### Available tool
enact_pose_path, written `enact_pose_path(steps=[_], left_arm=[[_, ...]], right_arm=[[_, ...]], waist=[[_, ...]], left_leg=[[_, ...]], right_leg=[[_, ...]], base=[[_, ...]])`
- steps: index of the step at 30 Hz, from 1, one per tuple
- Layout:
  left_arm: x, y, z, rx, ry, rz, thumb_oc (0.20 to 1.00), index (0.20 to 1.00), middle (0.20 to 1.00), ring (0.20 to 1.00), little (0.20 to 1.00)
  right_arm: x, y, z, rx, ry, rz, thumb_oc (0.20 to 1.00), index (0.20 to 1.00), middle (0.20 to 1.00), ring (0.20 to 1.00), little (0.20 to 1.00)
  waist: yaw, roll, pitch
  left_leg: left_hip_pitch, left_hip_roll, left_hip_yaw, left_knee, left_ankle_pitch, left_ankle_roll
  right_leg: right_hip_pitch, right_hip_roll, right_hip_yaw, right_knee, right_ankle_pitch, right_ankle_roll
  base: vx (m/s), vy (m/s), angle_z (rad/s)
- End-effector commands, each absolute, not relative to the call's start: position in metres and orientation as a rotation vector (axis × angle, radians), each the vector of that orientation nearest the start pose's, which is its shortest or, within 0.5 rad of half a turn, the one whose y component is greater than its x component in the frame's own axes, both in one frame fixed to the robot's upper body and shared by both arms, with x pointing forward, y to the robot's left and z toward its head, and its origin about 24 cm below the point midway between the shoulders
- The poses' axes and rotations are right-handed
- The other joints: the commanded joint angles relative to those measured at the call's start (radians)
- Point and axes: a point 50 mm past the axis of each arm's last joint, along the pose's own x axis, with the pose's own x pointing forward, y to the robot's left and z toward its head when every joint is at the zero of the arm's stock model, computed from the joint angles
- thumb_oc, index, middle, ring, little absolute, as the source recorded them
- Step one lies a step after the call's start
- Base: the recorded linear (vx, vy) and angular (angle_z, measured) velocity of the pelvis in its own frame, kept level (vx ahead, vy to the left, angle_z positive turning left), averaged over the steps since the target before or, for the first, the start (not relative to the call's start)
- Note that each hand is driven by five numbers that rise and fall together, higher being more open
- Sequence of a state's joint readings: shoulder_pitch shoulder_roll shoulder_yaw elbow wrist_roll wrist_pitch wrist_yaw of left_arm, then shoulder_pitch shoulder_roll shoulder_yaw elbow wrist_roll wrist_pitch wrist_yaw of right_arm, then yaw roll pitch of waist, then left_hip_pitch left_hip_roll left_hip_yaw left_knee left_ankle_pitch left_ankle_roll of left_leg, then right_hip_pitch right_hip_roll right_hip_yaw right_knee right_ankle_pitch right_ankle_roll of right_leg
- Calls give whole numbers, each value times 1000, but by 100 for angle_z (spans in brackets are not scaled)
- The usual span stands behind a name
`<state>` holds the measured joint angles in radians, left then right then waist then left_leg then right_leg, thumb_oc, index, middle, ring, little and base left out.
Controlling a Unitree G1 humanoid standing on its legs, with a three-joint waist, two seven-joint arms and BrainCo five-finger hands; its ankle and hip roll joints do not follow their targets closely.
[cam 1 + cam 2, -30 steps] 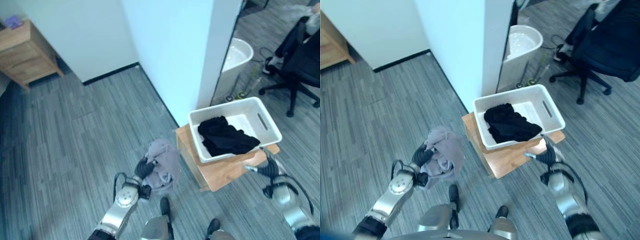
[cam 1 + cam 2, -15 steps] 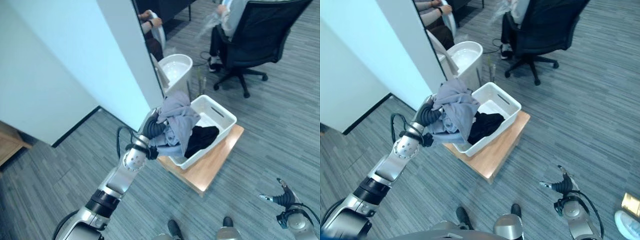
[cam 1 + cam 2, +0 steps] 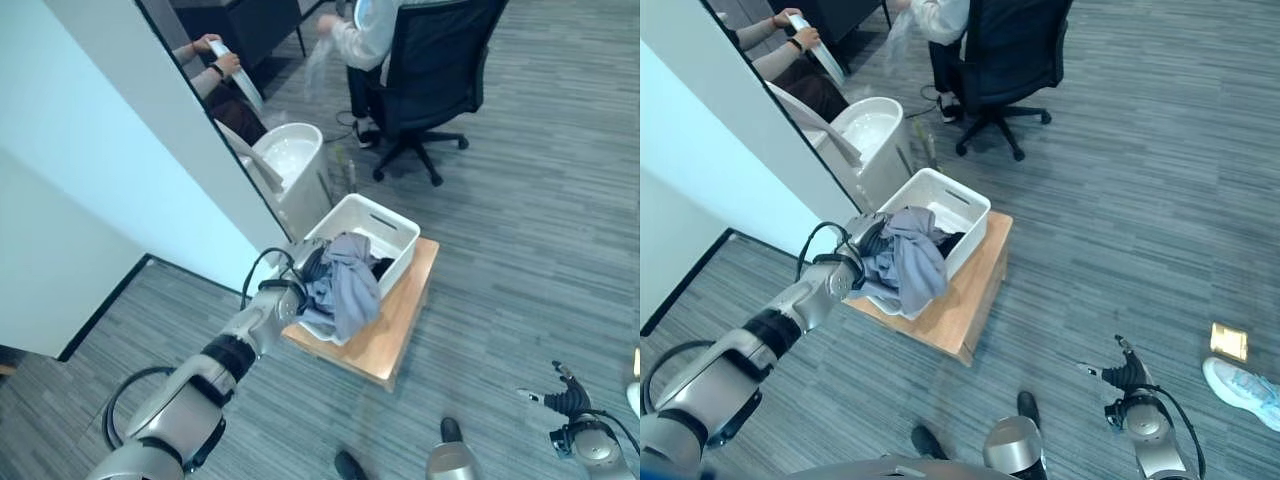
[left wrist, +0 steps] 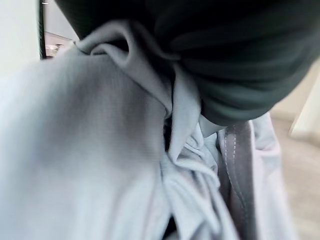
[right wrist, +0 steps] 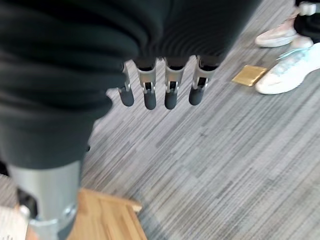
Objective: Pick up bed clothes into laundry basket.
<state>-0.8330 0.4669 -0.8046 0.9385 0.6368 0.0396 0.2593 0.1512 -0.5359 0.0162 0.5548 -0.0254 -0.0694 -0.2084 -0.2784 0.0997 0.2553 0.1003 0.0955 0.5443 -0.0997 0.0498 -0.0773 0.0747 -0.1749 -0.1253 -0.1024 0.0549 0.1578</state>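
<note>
Left eye view: grey cloth held over the white basket.
The cloth is bunched in the left hand, draped across the basket's near rim above a black garment; its fingers are hidden, so the grip cannot be told. The hanging tail should be carried further in before release. The right hand hangs idle, fingers straight.

The white plastic laundry basket sits on a low wooden table, hemmed at its far side by a pale wall and a white round bin. A black office chair stands beyond. Grey striped carpet lies open to the right.
</note>
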Motion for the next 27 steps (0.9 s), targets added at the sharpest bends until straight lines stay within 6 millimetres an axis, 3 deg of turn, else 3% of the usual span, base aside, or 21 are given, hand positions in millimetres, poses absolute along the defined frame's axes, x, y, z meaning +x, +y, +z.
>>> enact_pose_path(steps=[1, 4, 5, 6, 9, 11, 13, 14, 15, 17, 19, 20, 22, 24, 25, 27], left_arm=[[406, 169, 144, 1741, -250, 37, 200, 200, 200, 200, 200], [410, 190, 160, 1784, -211, 131, 200, 200, 200, 200, 200], [410, 194, 160, 1781, -199, 139, 890, 890, 890, 890, 890], [409, 195, 157, 1763, -194, 141, 1000, 1000, 1000, 1000, 1000], [404, 180, 137, 1601, -188, 119, 1000, 1000, 1000, 1000, 1000], [393, 156, 107, 1292, -151, 109, 1000, 1000, 1000, 1000, 1000], [383, 129, 90, 1064, -135, 66, 1000, 1000, 1000, 1000, 1000], [378, 119, 85, 948, -128, 52, 1000, 1000, 1000, 1000, 1000], [378, 118, 84, 947, -127, 52, 1000, 1000, 1000, 1000, 1000], [370, 97, 83, 569, -109, 37, 1000, 1000, 1000, 1000, 1000], [369, 95, 94, 402, -126, 32, 1000, 1000, 1000, 1000, 1000], [369, 95, 94, 402, -126, 32, 1000, 1000, 1000, 1000, 1000], [366, 102, 119, 283, -231, 24, 1000, 1000, 1000, 1000, 1000], [362, 106, 122, 284, -252, 19, 1000, 1000, 1000, 1000, 1000], [351, 109, 119, 268, -274, -9, 1000, 1000, 1000, 1000, 1000], [342, 115, 112, 252, -272, -8, 1000, 1000, 1000, 1000, 1000]], right_arm=[[191, -332, -18, -602, 402, -369, 1000, 1000, 1000, 1000, 1000], [190, -329, -18, -583, 387, -364, 1000, 1000, 1000, 1000, 1000], [188, -327, -21, -578, 396, -360, 1000, 1000, 1000, 1000, 1000], [187, -325, -24, -578, 405, -359, 1000, 1000, 1000, 1000, 1000], [184, -319, -32, -566, 434, -361, 1000, 1000, 1000, 1000, 1000], [180, -314, -38, -547, 455, -360, 1000, 1000, 1000, 1000, 1000], [178, -309, -43, -539, 469, -342, 1000, 1000, 1000, 1000, 1000], [176, -306, -44, -537, 474, -326, 1000, 1000, 1000, 1000, 1000], [176, -306, -44, -538, 475, -326, 1000, 1000, 1000, 1000, 1000], [175, -301, -48, -604, 498, -274, 1000, 1000, 1000, 1000, 1000], [180, -302, -46, -697, 500, -227, 1000, 1000, 1000, 1000, 1000], [180, -301, -46, -697, 500, -227, 1000, 1000, 1000, 1000, 1000], [188, -304, -35, -847, 457, -165, 1000, 1000, 1000, 1000, 1000], [187, -304, -31, -861, 443, -151, 1000, 1000, 1000, 1000, 1000], [204, -304, -12, -877, 351, -183, 1000, 1000, 1000, 1000, 1000], [202, -300, -8, -858, 323, -183, 1000, 1000, 1000, 1000, 1000]], waist=[[5, -16, 22], [-3, -29, 29], [-2, -31, 30], [2, -32, 31], [19, -35, 36], [29, -36, 34], [38, -37, 30], [41, -36, 26], [41, -36, 26], [51, -34, 8], [62, -28, -8], [61, -28, -8], [84, -19, -28], [89, -16, -34], [118, -12, -44], [130, -10, -49]], left_leg=[[2, 35, -16, 12, -6, -54], [-61, 50, 0, 12, 8, -58], [-66, 54, 1, 12, 11, -60], [-70, 57, 2, 12, 13, -61], [-66, 60, -9, 12, 15, -64], [-56, 59, -23, 12, 14, -63], [-45, 57, -33, 12, 13, -62], [-38, 56, -38, 12, 13, -62], [-37, 57, -39, 12, 13, -62], [-17, 57, -53, 12, 12, -62], [-5, 56, -60, 12, 11, -61], [-5, 56, -60, 12, 11, -61], [9, 56, -73, 12, 14, -61], [10, 58, -76, 12, 17, -62], [16, 60, -89, 12, 22, -61], [18, 60, -97, 12, 24, -61]], right_leg=[[-33, -48, -85, 37, -6, 92], [-106, -40, -72, 30, 18, 96], [-111, -40, -72, 29, 20, 97], [-113, -40, -72, 28, 19, 97], [-99, -45, -87, 26, 12, 94], [-78, -47, -96, 24, 3, 88], [-54, -45, -104, 21, -6, 82], [-41, -44, -109, 20, -10, 79], [-40, -44, -109, 20, -10, 79], [-5, -37, -118, 15, -19, 69], [12, -32, -124, 15, -26, 66], [12, -32, -124, 15, -27, 66], [37, -27, -137, 15, -34, 64], [41, -24, -140, 15, -36, 61], [61, -19, -151, 15, -44, 55], [70, -16, -157, 15, -51, 52]], base=[[-105, 11, -18], [-72, -3, -19], [-10, -16, -18], [2, -16, -14], [3, -32, -8], [5, -60, 6], [11, -71, 16], [10, -51, 27], [16, -85, 27], [20, -105, 31], [8, -64, 20], [5, -83, 11], [-10, -86, 6], [-24, -64, 5], [-28, -101, 16], [-29, -72, 16]])
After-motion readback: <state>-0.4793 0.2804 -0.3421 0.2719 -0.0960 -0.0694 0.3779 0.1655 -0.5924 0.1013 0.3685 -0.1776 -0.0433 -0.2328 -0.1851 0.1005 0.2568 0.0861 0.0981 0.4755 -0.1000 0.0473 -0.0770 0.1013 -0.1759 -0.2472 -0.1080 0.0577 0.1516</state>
